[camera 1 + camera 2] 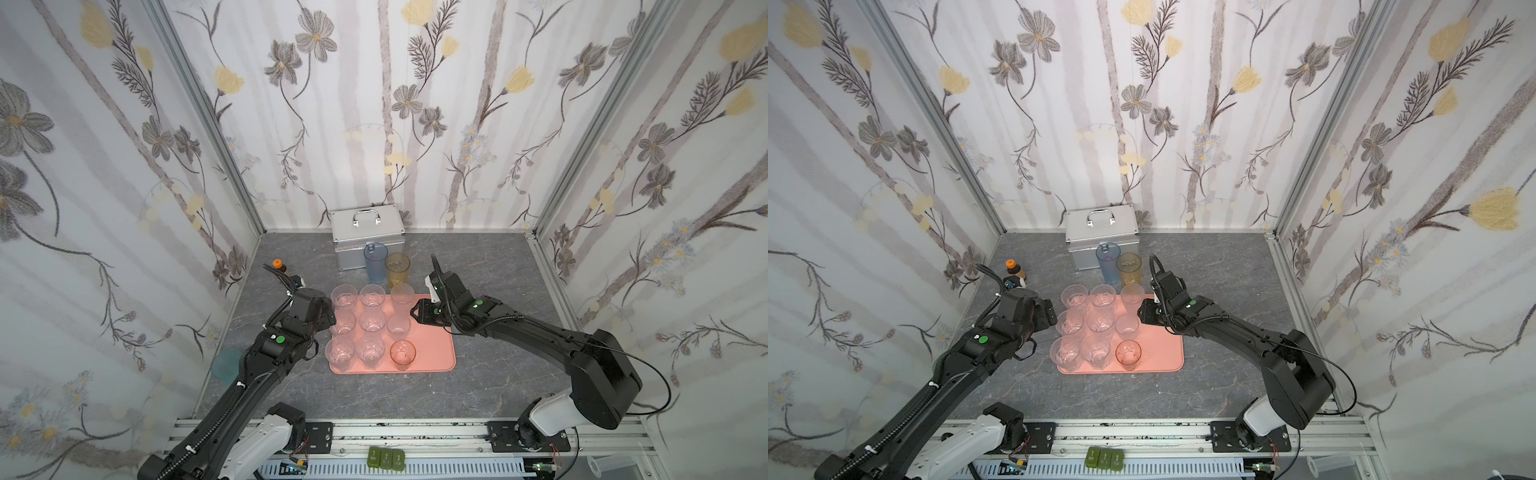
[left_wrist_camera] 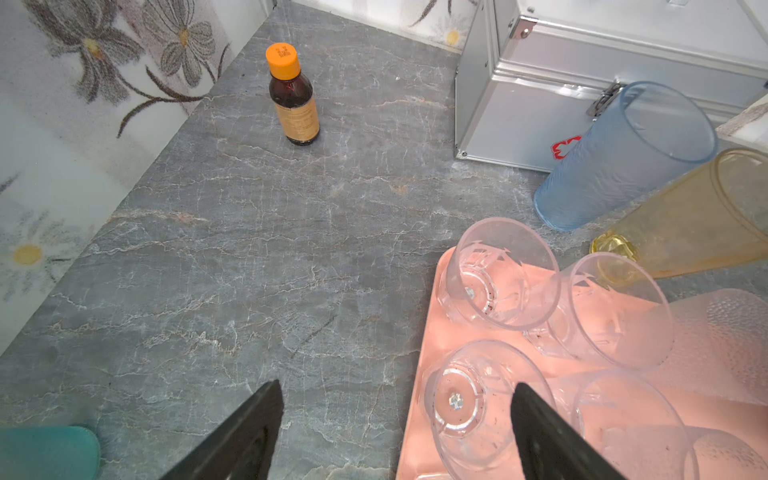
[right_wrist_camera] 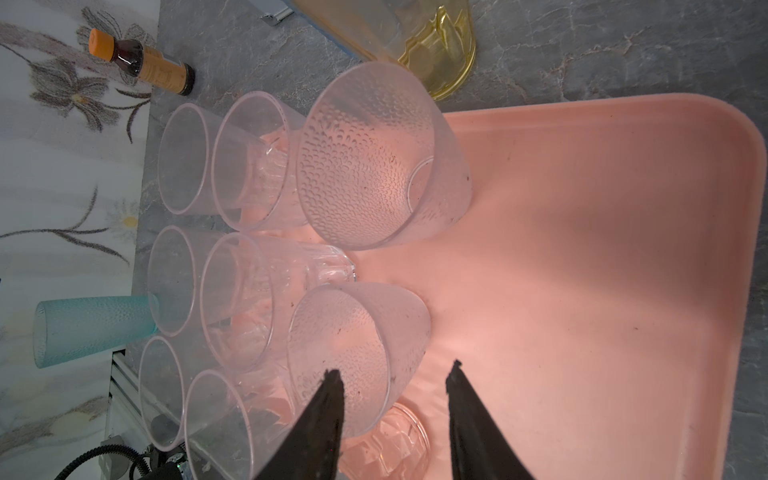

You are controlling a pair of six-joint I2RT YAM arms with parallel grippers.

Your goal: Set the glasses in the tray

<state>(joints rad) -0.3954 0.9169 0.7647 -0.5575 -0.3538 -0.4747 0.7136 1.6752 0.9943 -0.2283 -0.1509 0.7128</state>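
The left arm (image 1: pixel 253 386) hides part of the teal glass (image 1: pixel 223 366).

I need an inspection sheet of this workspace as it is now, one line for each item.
Surface: grey marbled tabletop, no spill seen.
Job's things: nine glasses upright on the tray; blue glass and amber glass behind it, teal glass at left, all off it.
Clutter: brown bottle; silver case at back.
Grippers: left gripper open, empty, by the tray's left edge; right gripper open at a frosted glass's rim.
Cables: black loom along left arm; loose loop by right arm.
Surroundings: floral walls on three sides.
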